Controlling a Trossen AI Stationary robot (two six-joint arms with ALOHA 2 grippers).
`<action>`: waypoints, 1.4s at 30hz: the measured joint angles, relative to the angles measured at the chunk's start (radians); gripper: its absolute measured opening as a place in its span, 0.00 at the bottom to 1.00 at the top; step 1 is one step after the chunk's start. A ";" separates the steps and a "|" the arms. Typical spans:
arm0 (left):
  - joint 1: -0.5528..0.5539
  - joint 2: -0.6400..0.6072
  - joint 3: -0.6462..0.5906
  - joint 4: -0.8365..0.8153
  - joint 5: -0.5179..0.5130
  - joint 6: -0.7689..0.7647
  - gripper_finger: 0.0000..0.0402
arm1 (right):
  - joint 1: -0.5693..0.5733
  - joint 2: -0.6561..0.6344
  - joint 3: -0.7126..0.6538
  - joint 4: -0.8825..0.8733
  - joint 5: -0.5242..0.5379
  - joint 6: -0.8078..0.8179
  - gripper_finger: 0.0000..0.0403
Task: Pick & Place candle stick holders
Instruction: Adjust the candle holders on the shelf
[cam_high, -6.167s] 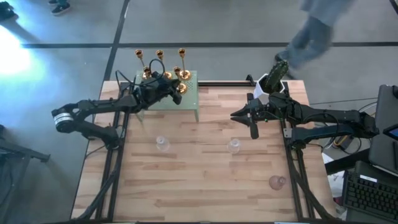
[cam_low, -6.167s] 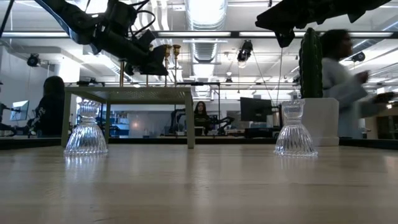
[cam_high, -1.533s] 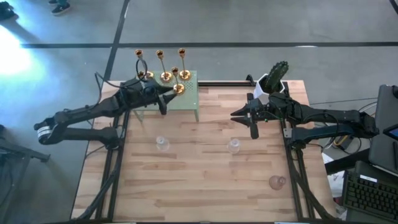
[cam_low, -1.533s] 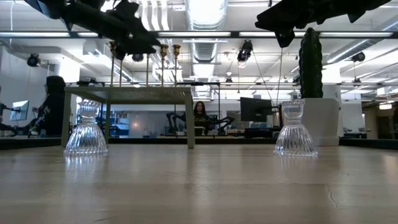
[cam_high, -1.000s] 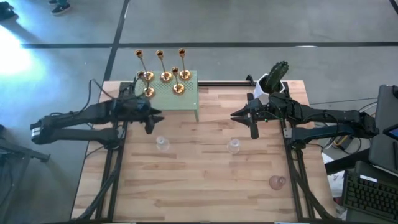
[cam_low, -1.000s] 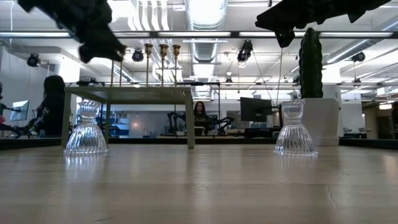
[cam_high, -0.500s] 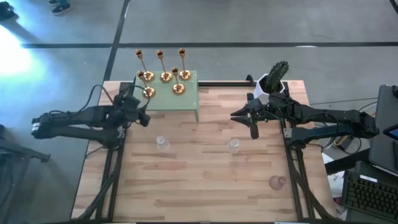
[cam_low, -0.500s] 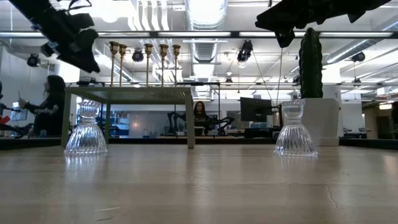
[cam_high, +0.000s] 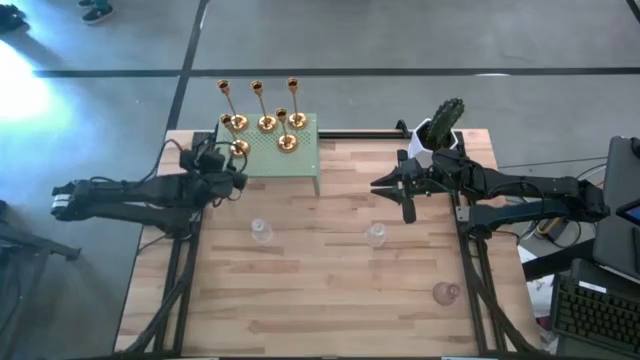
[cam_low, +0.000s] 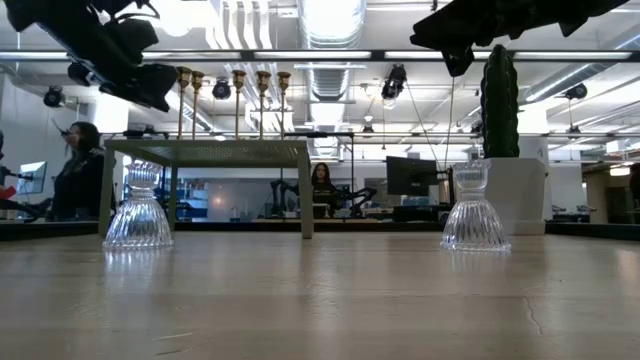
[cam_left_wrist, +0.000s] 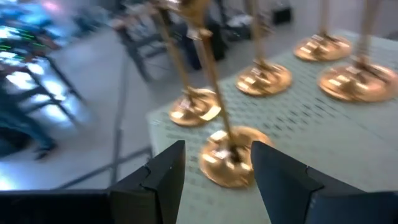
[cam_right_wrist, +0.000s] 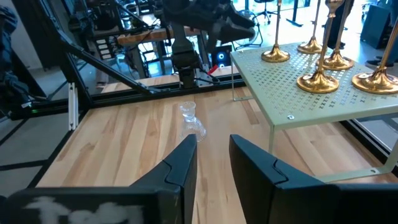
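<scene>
The left pincer (cam_high: 232, 181) hung with its fingers apart and nothing between them, just beside the near-left corner of the pale green perforated stand (cam_high: 300, 160) at the back of the worktop (cam_high: 330, 290). In the left wrist view the nearest gold candlestick (cam_left_wrist: 231, 163) stood upright straight ahead of the open fingers, its stem vertical, with four more gold candlesticks (cam_high: 266, 122) grouped behind it on the stand. Of the holders on the worktop itself, the nearest clear glass holder (cam_high: 261, 231) lay toward the front from this pincer, well below its height; the left arm looked the nearer one to it. The right pincer (cam_high: 383, 187) waited with fingers apart, empty, in front of the cactus pot (cam_high: 435, 140), with a second glass holder (cam_high: 376, 234) nearer to it and a pinkish one (cam_high: 445, 292) by the front right edge
</scene>
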 joint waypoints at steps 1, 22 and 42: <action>0.000 0.004 -0.009 0.015 -0.037 -0.005 0.47 | 0.000 0.000 0.000 0.000 0.000 0.000 0.22; 0.057 -0.076 -0.222 0.660 0.026 0.345 0.47 | 0.000 0.000 0.000 0.000 0.000 0.000 0.16; 0.329 -0.083 -0.285 0.843 0.378 0.376 0.34 | 0.000 0.000 0.000 0.000 0.000 0.000 0.23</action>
